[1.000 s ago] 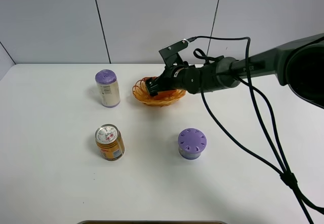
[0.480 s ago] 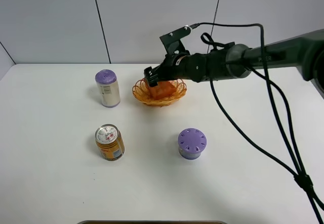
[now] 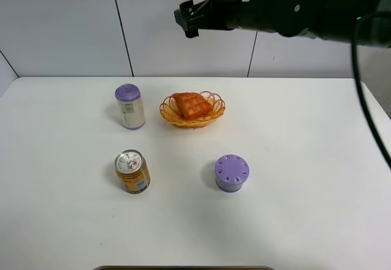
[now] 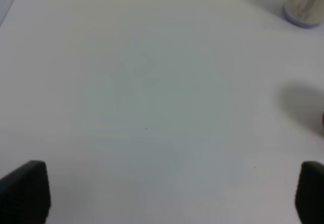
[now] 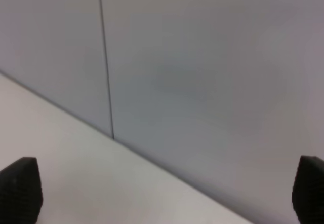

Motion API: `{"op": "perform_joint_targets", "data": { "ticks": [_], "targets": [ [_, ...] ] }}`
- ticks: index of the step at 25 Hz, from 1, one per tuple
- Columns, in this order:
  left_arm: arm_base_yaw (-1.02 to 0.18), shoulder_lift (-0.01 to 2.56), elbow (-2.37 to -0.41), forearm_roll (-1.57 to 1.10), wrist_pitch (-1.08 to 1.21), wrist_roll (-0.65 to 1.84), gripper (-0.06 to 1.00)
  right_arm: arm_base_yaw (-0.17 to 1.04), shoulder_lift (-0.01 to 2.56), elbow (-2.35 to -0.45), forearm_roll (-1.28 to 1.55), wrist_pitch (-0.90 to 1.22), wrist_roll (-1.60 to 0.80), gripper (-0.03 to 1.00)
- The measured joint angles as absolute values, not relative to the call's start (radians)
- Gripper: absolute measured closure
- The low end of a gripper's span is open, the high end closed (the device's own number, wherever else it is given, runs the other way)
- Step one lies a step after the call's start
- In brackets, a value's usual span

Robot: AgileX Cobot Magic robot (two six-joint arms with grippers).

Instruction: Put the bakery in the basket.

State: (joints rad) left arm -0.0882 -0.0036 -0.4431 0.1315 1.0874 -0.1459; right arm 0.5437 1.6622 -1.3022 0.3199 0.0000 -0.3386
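The bakery (image 3: 192, 105), an orange-brown waffle wedge, lies in the orange woven basket (image 3: 169, 115) at the table's back middle. My right gripper (image 3: 186, 18) hangs high above the basket, in front of the wall, apart from both. In the right wrist view it (image 5: 162, 191) faces the wall with its fingertips (image 5: 20, 188) wide apart and nothing between them. My left gripper (image 4: 162, 191) is open and empty over bare white table; it is out of the exterior view.
A purple-topped can (image 3: 129, 106) stands left of the basket and also shows in the left wrist view (image 4: 304, 3). An orange drink can (image 3: 132, 172) stands at the front left. A purple round lidded tub (image 3: 231, 173) stands at the front middle.
My right gripper has let go of the waffle, which now lies in the basket, and has risen high above it. The left arm shows no change.
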Motion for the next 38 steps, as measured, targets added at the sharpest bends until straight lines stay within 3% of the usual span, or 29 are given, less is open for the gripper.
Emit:
{"op": "perform_joint_targets", "data": {
  "ticks": [19, 29, 38],
  "targets": [
    [-0.088, -0.004, -0.443, 0.131, 1.087, -0.146, -0.04, 0.532, 1.128, -1.302, 0.047, 0.346, -0.328, -0.03],
    [-0.088, -0.004, -0.443, 0.131, 1.087, -0.146, -0.04, 0.139, 0.835, -1.302, 0.0, 0.541, -0.241, -0.03],
    [-0.088, -0.004, -0.443, 0.131, 1.087, -0.146, -0.04, 0.079, 0.588, -1.303, 0.006, 0.734, -0.206, -0.03]
  ]
}}
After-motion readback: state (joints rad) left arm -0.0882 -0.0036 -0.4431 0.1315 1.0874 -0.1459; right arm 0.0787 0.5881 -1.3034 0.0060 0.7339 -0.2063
